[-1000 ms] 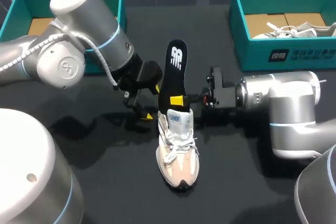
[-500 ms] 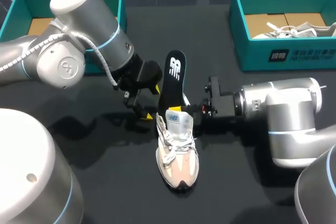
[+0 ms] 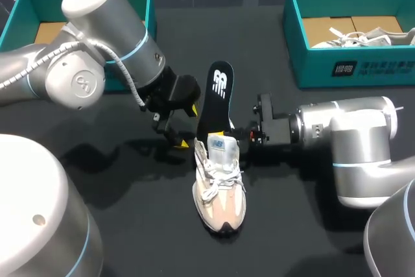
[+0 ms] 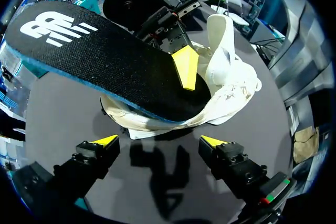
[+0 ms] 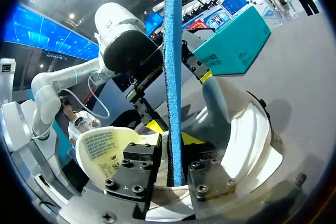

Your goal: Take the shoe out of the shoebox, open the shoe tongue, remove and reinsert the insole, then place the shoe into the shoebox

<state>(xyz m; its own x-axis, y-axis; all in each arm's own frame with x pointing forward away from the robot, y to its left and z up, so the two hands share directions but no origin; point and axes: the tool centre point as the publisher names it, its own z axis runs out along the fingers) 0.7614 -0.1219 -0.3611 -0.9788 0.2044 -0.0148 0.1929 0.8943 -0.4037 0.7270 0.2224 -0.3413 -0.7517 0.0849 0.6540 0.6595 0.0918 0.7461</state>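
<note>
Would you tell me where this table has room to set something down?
Bare black tabletop lies between the left teal shoebox and right teal shoebox, and beside the toe of the beige sneaker. Crowded at its heel: left gripper, right gripper, black insole.

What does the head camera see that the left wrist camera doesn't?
Only the head view shows the left arm, two teal boxes and the shoe's dark toe. Both views show the left gripper open with nothing between its tips, and a yellow fingertip at the insole. Both show the insole sticking out of the shoe, between the right gripper's loosened fingers.
</note>
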